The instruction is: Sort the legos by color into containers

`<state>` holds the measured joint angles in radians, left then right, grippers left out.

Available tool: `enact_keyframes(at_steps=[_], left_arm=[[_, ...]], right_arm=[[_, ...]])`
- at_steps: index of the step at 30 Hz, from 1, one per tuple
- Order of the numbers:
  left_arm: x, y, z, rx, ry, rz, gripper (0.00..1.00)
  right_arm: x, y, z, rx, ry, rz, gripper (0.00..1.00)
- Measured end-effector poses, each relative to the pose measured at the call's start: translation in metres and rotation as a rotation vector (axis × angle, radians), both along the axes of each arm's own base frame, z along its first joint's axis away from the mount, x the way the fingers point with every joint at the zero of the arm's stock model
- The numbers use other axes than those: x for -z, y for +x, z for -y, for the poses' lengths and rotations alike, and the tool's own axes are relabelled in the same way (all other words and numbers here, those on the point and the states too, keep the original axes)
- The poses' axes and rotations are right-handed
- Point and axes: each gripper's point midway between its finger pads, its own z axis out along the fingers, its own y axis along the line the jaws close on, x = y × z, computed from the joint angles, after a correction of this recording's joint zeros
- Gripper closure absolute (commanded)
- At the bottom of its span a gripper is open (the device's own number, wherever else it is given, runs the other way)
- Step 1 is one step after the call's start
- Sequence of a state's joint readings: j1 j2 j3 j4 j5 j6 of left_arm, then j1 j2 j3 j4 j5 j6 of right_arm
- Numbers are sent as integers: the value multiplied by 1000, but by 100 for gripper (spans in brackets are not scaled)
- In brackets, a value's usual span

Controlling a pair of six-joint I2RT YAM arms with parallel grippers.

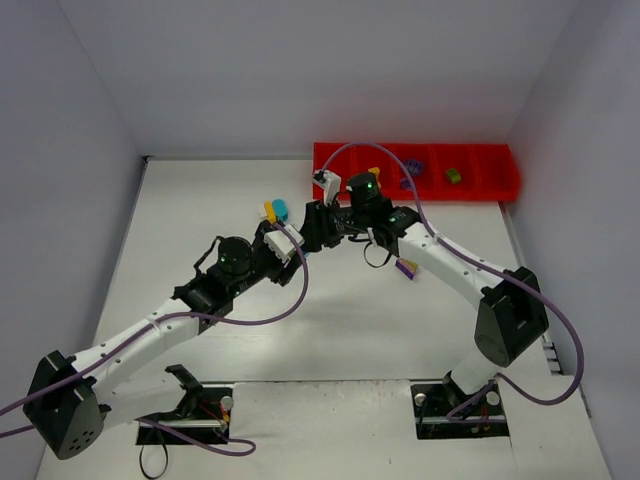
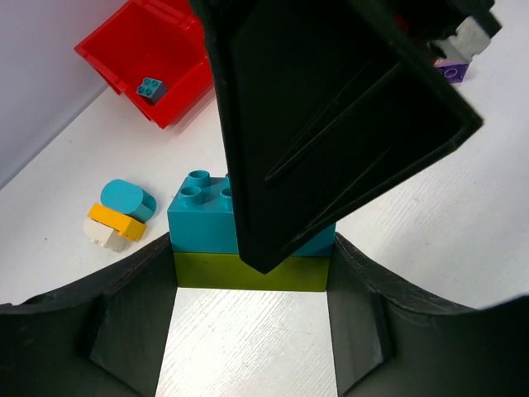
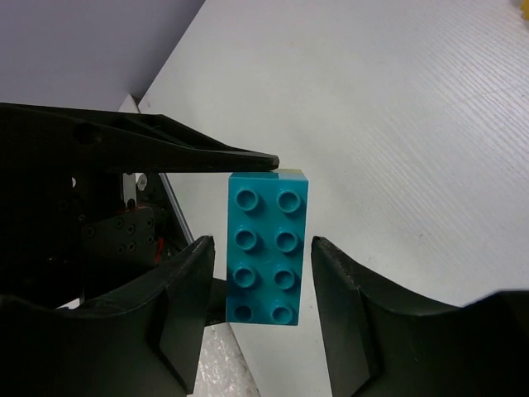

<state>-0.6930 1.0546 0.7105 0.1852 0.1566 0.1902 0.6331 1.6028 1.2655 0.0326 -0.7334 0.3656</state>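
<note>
One red tray [image 1: 470, 192], three teal bricks [image 3: 266, 248] [image 2: 150, 87] [image 2: 128, 198], two yellow [image 1: 374, 172] [image 2: 116, 219], three purple [image 1: 407, 268] [image 1: 412, 167], two olive [image 2: 248, 273] [image 1: 453, 176], one white [image 2: 103, 236].

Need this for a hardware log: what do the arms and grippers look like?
The left arm and right arm have white shells, black joints and a green light by the wrist; a purple cable loops along each. The left gripper and right gripper are matte black with broad fingers.

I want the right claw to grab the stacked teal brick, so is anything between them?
Nothing visible. The teal plastic brick sits between the right claw's fingers, uncovered; the left claw holds the olive-green brick under it.
</note>
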Motion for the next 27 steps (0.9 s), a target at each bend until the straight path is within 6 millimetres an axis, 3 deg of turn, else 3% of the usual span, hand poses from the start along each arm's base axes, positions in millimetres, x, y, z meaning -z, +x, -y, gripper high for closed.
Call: enact_keyframes(at_steps=[3,4,7,27], left_arm=[[1,0,0,1,4,1,100],[1,0,0,1,7,1,100],[3,1,0,2,12,0,100],[8,7,17,1,-79,-52,100]], right_arm=[[5,0,-1,-3,-10,-5,69],[6,0,-1,0,-12,-8,79],[8,2,0,12,-22,-11,90],[9,11,25,31,-86,-20,92]])
